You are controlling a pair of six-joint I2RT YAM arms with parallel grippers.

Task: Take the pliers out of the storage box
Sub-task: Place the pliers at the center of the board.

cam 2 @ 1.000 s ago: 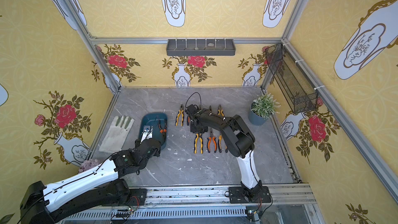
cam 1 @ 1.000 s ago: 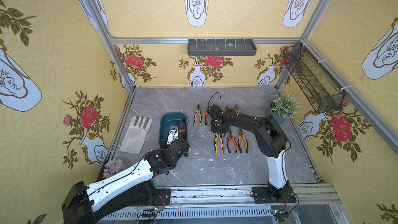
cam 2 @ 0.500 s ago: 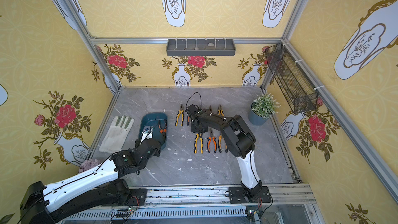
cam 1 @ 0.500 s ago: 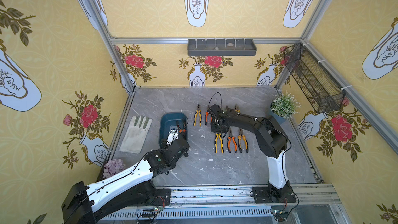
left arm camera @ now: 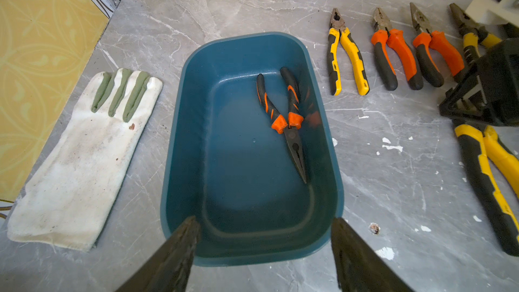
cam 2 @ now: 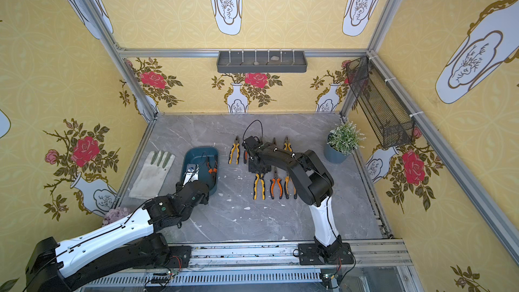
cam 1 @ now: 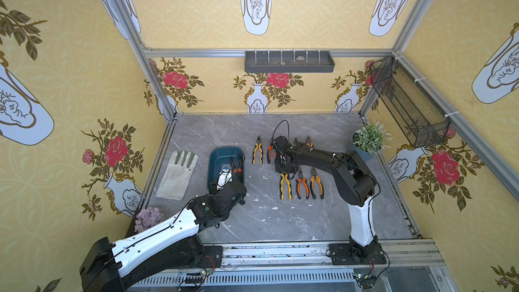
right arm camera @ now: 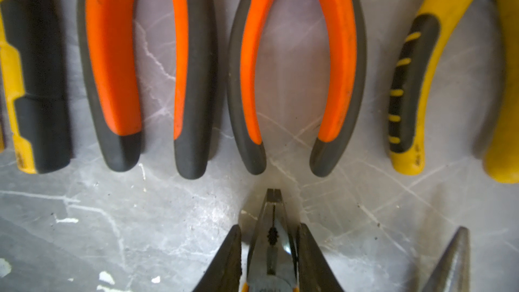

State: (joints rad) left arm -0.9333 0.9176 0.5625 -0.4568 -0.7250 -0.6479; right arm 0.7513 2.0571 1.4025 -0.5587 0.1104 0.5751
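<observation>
The teal storage box (cam 1: 222, 151) (left arm camera: 179, 136) holds one orange-and-black long-nose pliers (left arm camera: 289, 119) (cam 1: 237, 168) along its right wall. My left gripper (left arm camera: 265, 220) (cam 1: 224, 174) hangs open over the box's near end, with nothing between its fingers. Several pliers lie in two rows on the table right of the box. My right gripper (right arm camera: 271, 237) (cam 1: 283, 168) is down at the front row. Its jaws stand narrowly open around the metal head of the yellow-and-black pliers (cam 1: 285, 185) (right arm camera: 271, 248), which lie on the table.
A white work glove (cam 1: 178, 175) lies left of the box. A potted plant (cam 1: 369, 139) stands at the back right and a purple flower (cam 1: 148, 217) at the front left. A grey tray (cam 1: 289, 61) and a mesh basket (cam 1: 407, 102) hang on the walls.
</observation>
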